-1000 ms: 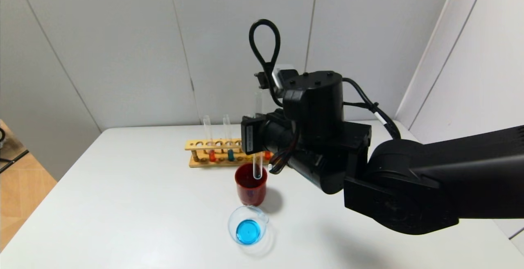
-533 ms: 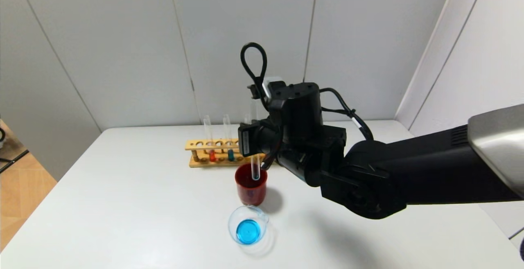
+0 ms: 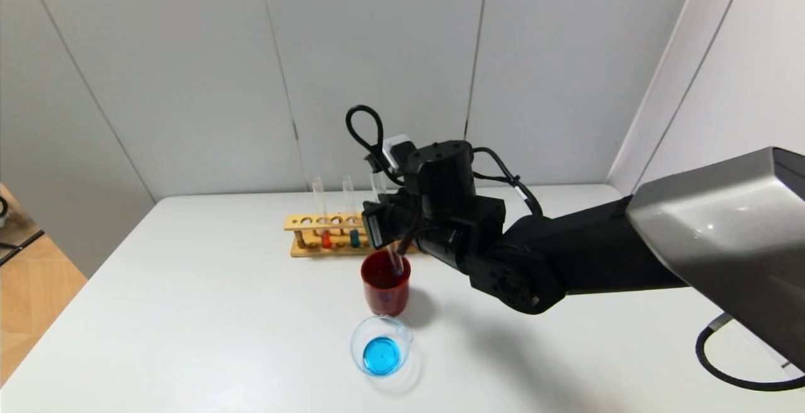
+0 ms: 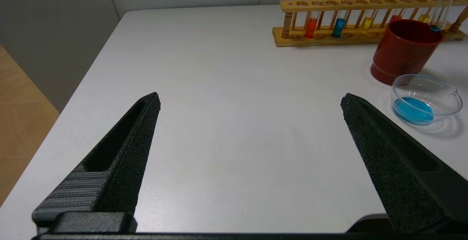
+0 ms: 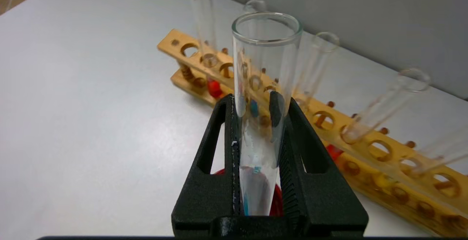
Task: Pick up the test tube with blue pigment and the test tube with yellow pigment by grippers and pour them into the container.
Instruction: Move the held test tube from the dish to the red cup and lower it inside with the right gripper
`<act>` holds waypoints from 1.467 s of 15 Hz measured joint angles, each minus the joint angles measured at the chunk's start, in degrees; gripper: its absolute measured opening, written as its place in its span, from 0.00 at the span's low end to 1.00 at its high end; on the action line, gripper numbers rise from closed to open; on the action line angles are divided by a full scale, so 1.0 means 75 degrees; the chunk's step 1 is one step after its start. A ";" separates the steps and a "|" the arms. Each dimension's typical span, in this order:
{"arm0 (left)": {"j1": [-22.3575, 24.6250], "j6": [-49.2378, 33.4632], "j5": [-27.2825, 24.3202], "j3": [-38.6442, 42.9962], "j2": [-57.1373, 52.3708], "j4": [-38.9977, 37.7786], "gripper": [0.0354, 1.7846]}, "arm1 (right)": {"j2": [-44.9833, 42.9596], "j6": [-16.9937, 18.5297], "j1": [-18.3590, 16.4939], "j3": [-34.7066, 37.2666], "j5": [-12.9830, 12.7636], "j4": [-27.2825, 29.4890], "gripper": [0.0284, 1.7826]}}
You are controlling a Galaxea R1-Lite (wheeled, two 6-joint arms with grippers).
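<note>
Right gripper (image 5: 256,123) is pinched on a near-empty test tube (image 5: 261,97) with only a blue trace at its bottom; the tube's lower end sits inside the dark red cup (image 3: 385,288), in front of the wooden rack (image 3: 327,232). The glass beaker (image 3: 380,349), just in front of the cup, already holds blue liquid, so the blue pour appears done. A test tube with yellow pigment (image 4: 366,22) stands in the rack, not yet poured. Left gripper (image 4: 248,152) hovers over bare table (image 4: 226,86), fingers spread wide, holding nothing. Judged remaining: discard the spent tube, then fetch and pour yellow.
</note>
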 joint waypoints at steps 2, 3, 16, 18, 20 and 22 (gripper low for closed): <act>0.0000 0.0000 -0.0007 0.0000 0.0000 0.0002 0.98 | 0.0169 -0.0023 -0.0020 -0.0089 0.0158 -0.0010 0.21; 0.0000 0.0003 0.0000 0.0000 0.0000 0.0002 0.98 | 0.0249 -0.0041 -0.0029 -0.0166 0.0161 -0.0010 0.21; 0.0000 0.0003 0.0000 0.0000 0.0000 0.0000 0.98 | 0.0491 0.0085 0.0224 0.0015 0.0390 -0.0172 0.21; 0.0000 0.0000 -0.0003 0.0000 0.0000 0.0002 0.98 | 0.0525 0.0080 0.0275 0.0161 0.0390 -0.0419 0.21; 0.0000 0.0003 0.0002 0.0000 0.0000 0.0000 0.98 | 0.0546 0.0076 0.0286 0.0257 0.0387 -0.0452 0.21; 0.0000 0.0000 0.0002 0.0000 0.0000 0.0000 0.98 | 0.0580 0.0065 0.0293 0.0304 0.0390 -0.0458 0.21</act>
